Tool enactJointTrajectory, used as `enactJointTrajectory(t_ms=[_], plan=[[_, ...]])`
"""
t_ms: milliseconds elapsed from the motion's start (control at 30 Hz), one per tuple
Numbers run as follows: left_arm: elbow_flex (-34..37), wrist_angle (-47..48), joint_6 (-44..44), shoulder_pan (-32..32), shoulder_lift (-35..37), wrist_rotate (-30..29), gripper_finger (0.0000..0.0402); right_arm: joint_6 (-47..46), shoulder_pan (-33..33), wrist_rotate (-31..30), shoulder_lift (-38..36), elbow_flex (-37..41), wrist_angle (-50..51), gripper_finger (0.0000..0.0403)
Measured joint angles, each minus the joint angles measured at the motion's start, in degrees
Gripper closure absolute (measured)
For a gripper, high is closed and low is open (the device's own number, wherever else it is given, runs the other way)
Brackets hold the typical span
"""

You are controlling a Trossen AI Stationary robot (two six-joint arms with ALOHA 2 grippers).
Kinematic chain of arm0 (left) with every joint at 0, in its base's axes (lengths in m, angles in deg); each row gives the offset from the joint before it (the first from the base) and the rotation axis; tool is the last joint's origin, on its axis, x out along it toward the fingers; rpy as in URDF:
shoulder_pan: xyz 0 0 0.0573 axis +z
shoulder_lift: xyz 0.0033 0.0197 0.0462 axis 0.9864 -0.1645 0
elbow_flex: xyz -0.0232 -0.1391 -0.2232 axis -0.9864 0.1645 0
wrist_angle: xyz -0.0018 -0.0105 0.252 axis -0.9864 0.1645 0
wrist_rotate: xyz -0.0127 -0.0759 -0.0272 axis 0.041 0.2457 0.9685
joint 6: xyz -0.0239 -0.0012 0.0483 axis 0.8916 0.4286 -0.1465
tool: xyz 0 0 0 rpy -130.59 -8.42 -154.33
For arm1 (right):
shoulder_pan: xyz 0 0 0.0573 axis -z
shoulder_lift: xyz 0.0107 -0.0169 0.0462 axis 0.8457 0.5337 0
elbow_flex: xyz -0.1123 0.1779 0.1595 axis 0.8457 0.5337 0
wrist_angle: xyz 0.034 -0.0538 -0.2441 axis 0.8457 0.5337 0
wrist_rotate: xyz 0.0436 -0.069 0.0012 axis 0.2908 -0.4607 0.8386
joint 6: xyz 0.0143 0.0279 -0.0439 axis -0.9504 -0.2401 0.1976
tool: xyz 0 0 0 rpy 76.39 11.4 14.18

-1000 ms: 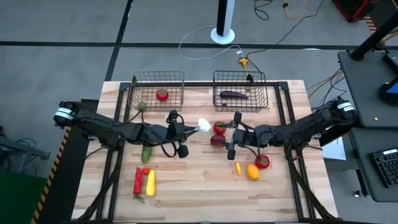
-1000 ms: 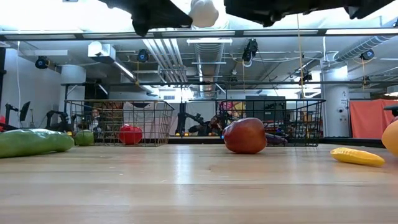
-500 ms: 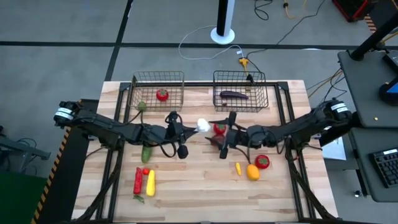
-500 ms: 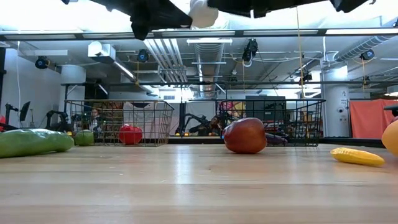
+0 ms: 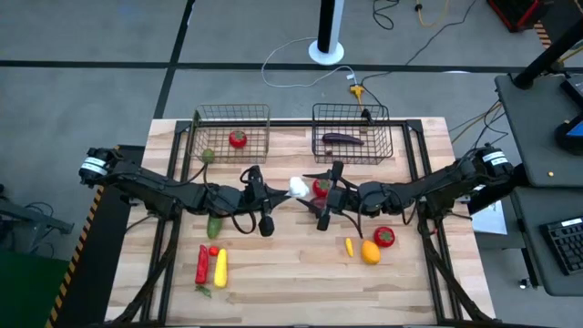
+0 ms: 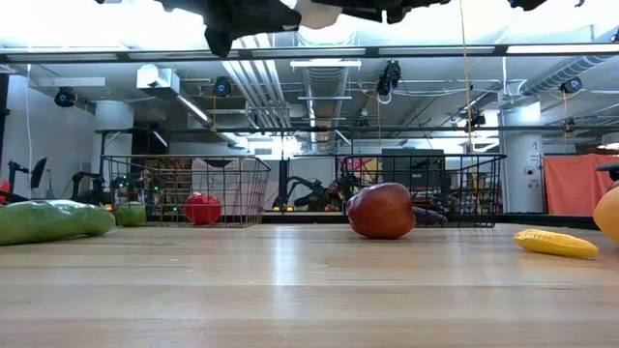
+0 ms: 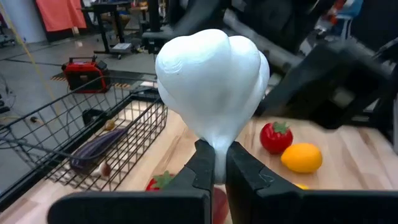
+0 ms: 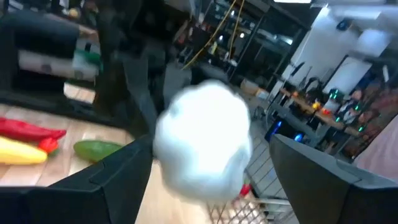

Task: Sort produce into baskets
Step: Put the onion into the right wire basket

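Currently left gripper (image 7: 213,163) is clenched on the stem of the white lumpy garlic-shaped piece (image 5: 297,186), held up off the wooden desk (image 5: 291,273) at mid-desk, just in front of the gap btw the two baskets. Left wrist view: stem pinched tight btw both dark fingers (image 7: 202,163), bulb sticking out past the tips.

Right gripper (image 5: 321,196) sits just beside the white piece, facing it from the right. Right wrist view: jaws spread wide, white piece (image 8: 202,134) fills the gap btw them w/o visible contact, so right is released, holding nothing.

Produce layout:
- Left dark wire grid basket (image 5: 231,132): round red tomato (image 5: 238,138) inside. Small green round piece (image 5: 208,155) at its front-left corner; can't tell if in or out.
- Right dark wire grid basket (image 5: 352,133): long purple eggplant (image 5: 342,138) inside.
- Red tomato w/ green top (image 5: 320,188) on desk just right of the white piece, partly under right arm.
- Long green cucumber (image 5: 214,224) under left arm.
- Front-left of desk: long red pepper (image 5: 202,265) and long yellow piece (image 5: 220,266) side by side, small red round one (image 5: 213,251) at their far ends.
- Front-right: small yellow piece (image 5: 349,246), orange round fruit (image 5: 370,251), red tomato (image 5: 384,237), close together.
- Low view: dark-red apple-like fruit (image 6: 381,211) on desk in front of right basket.
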Motion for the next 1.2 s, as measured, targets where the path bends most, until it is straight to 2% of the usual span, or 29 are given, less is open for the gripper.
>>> enactJointTrajectory(t_ms=[200,667,800,1200], plan=[[0.0,-2.2,0.0,-0.4,0.0,0.0,0.0401,-4.5,0.0,0.0,-0.1,-0.3,2.7,0.0116],[0.7,-2.1,0.2,-0.3,0.0,0.0,0.0401,-4.4,0.0,0.0,-0.1,-0.3,3.6,0.0203],[0.7,-2.1,0.3,-0.3,0.0,0.0,0.0389,-4.1,0.0,0.0,-0.1,-0.3,3.6,0.0227],[0.7,-2.0,1.3,-0.3,0.0,-1.3,0.0369,-4.6,0.0,0.0,-0.2,-0.3,3.7,0.0237]])
